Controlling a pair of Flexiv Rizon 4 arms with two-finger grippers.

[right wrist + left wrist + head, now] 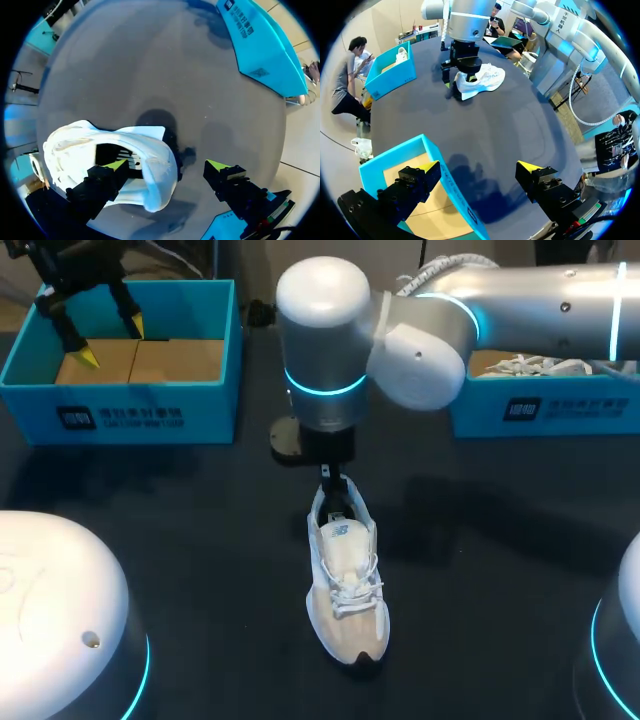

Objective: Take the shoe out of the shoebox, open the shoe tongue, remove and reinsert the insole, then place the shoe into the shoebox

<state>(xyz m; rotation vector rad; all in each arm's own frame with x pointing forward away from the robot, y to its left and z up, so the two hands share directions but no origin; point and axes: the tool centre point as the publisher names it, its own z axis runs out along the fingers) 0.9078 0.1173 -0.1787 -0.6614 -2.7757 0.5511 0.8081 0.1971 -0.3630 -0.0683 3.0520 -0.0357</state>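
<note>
1. The white shoe (345, 580) is sitting on its sole near the middle of the dark table (200, 540). Its toe is pointing at the near edge and its heel at the far side.
2. The right arm (500, 300) is coming in from the right, past the middle. Its big round joint is hanging over the shoe's heel and hiding part of it from above.
3. The right gripper (167, 166) is standing open. One finger is poking down into the shoe's mouth. The other is waiting outside, behind the heel, and is not touching it.
4. The left gripper (110, 340) is hanging above the blue box on the left (120, 410), at the far left corner. Its fingers are spread wide and are holding nothing. The box is showing only its brown floor.
5. The blue box on the right (540, 415) is sitting at the far right, and the right arm is covering part of it. Another white shoe (530, 367) is lying inside it.
6. Both boxes are sitting well apart from the shoe.
</note>
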